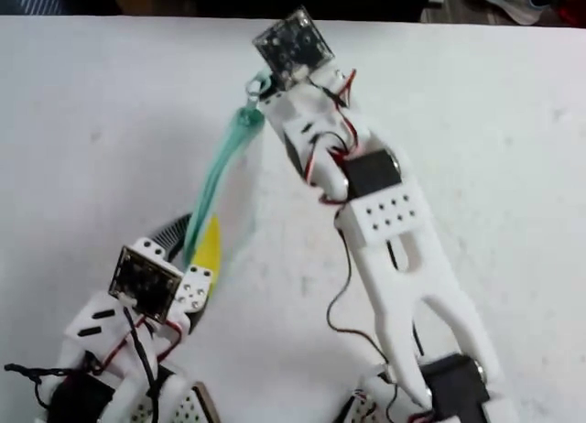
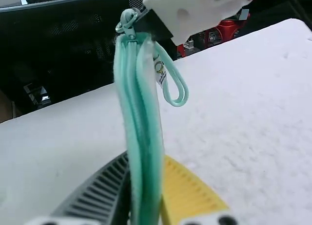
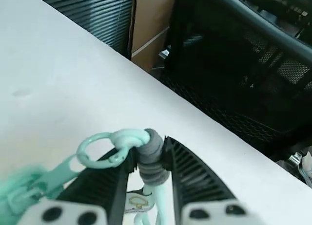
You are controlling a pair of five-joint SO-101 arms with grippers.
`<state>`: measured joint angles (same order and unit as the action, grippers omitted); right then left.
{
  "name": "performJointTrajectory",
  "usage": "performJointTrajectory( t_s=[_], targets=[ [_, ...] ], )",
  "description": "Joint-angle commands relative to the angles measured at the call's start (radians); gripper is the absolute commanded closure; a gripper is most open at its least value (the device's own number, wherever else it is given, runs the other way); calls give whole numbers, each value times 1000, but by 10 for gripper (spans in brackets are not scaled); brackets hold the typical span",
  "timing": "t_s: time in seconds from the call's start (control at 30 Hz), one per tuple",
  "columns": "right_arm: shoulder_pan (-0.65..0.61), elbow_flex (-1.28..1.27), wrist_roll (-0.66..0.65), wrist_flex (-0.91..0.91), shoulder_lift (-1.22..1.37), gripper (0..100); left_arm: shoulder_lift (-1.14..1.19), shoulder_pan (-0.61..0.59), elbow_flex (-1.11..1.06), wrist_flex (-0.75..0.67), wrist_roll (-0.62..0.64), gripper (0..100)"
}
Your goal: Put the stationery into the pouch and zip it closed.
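Since the left tool (image 1: 197, 233), down by the near-left corner of the white tabletop (image 1: 494, 121), is clenched on one end of the mint-green fabric pouch (image 1: 215, 180), the pouch hangs stretched edge-on. Its long axis slants up toward the far edge, where the right tool (image 1: 261, 93) is clamped on the grey fuzzy zip tab (image 3: 152, 160). So the right arm is nearer the zip, which looks pulled shut imo.

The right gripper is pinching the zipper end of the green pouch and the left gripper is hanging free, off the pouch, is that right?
Not quite. The left gripper is not free: the left wrist view shows it shut on the other end of the pouch. The right gripper does pinch the zipper end.
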<state>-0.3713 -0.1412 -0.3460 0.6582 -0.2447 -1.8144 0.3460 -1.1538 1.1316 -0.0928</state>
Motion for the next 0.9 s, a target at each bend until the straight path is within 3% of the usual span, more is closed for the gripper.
performJointTrajectory(
  t_s=[0.0, 0.87],
  targets=[
    [93, 135, 64, 44, 54, 981, -10, 15, 51, 25, -9, 980],
    [110, 186, 92, 59, 133, 981, -10, 15, 51, 29, -9, 980]
  ],
)
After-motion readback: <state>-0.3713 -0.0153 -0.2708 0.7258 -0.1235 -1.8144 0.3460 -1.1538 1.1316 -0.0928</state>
